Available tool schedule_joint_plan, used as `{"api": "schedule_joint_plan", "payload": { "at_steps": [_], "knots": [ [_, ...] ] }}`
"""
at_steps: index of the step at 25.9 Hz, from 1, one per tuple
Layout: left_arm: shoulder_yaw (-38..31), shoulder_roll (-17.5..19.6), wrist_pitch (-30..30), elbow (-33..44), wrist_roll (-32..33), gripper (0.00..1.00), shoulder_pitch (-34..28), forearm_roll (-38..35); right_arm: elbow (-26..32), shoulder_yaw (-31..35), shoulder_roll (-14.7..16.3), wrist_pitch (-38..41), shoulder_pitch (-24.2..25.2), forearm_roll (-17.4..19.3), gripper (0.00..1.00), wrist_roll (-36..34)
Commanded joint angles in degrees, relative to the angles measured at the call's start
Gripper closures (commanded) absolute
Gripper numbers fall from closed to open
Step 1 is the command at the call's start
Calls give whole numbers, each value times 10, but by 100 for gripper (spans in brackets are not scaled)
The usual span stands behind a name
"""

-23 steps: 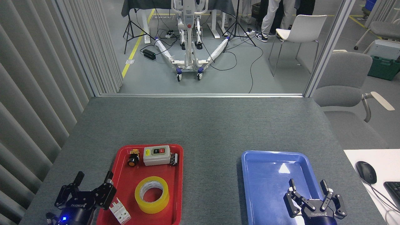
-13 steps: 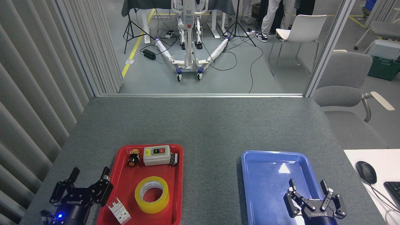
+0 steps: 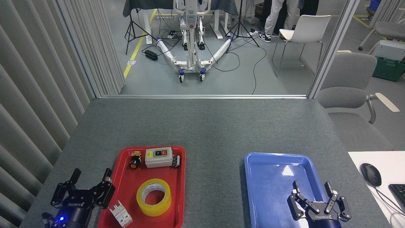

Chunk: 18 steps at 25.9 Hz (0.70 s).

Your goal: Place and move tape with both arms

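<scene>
The tape (image 3: pixel 154 197), a wide yellow roll with a pale core, lies flat in the near half of a red tray (image 3: pixel 181 177). My left gripper (image 3: pixel 91 175) stands open at the tray's left edge, left of the roll and apart from it, with nothing between its fingers. My right gripper (image 3: pixel 312 187) is open too, hovering over the near right part of an empty blue tray (image 3: pixel 269 164). Both show a black body with white lettering; the left one has a blue light.
In the red tray, a grey switch box (image 3: pixel 158 157), a small yellow-black button (image 3: pixel 135 160) and a white breaker (image 3: pixel 120 213) sit around the roll. A mouse (image 3: pixel 370 174) and keyboard (image 3: pixel 399 193) lie on a white desk at right. Grey table stretches beyond the trays.
My left gripper rose slightly. The right gripper and the tape stayed put.
</scene>
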<state>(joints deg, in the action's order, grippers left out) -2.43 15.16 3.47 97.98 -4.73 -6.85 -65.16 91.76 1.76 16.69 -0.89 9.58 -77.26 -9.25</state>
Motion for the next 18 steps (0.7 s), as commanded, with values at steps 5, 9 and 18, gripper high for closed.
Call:
{"api": "schedule_joint_plan", "payload": {
  "at_steps": [5, 9, 18],
  "knots": [
    [1, 0, 1, -3, 2, 0, 1, 4, 0, 0, 0, -1, 0, 0, 0, 0],
    [2, -1, 2, -2, 2, 0, 3, 4, 0, 0, 0, -1, 0, 0, 0, 0],
    [4, 0, 16, -1, 3, 0, 5, 6, 0, 0, 1, 0, -1, 0, 0, 0]
  ]
}}
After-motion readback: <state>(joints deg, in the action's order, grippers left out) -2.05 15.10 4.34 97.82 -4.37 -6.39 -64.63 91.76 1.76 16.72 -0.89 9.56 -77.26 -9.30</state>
